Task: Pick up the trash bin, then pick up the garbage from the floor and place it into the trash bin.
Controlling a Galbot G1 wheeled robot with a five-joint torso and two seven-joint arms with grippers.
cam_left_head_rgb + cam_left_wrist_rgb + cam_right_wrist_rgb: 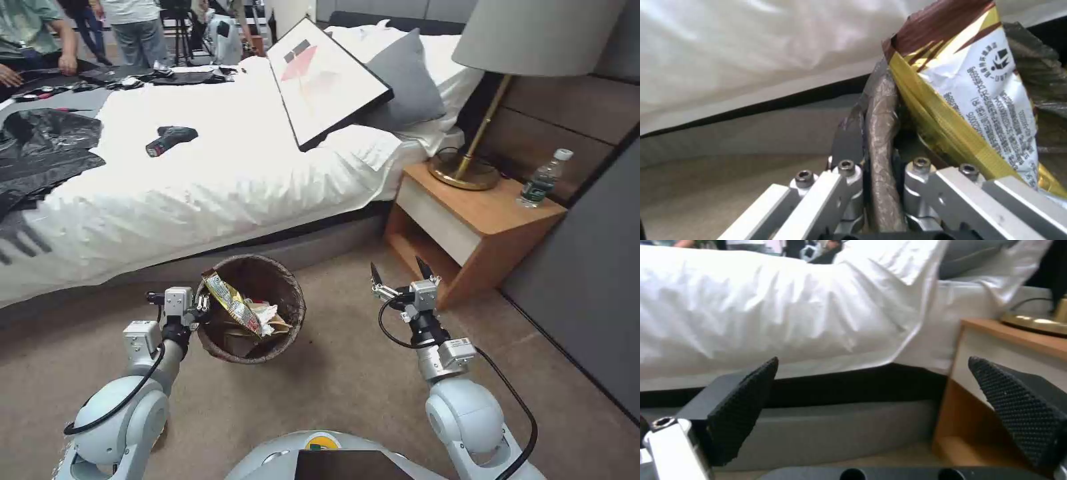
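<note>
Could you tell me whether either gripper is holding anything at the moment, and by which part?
The left gripper holds the trash bin by its liner-covered rim, fingers clamped on either side. The right gripper is open, holding nothing.

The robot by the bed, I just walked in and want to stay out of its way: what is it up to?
It is clearing litter. The left gripper is clamped on the rim of the trash bin, holding it beside the bed. The bin already holds garbage, including a yellow snack wrapper and some crumpled paper. The right gripper is open and empty, raised near the nightstand.
</note>
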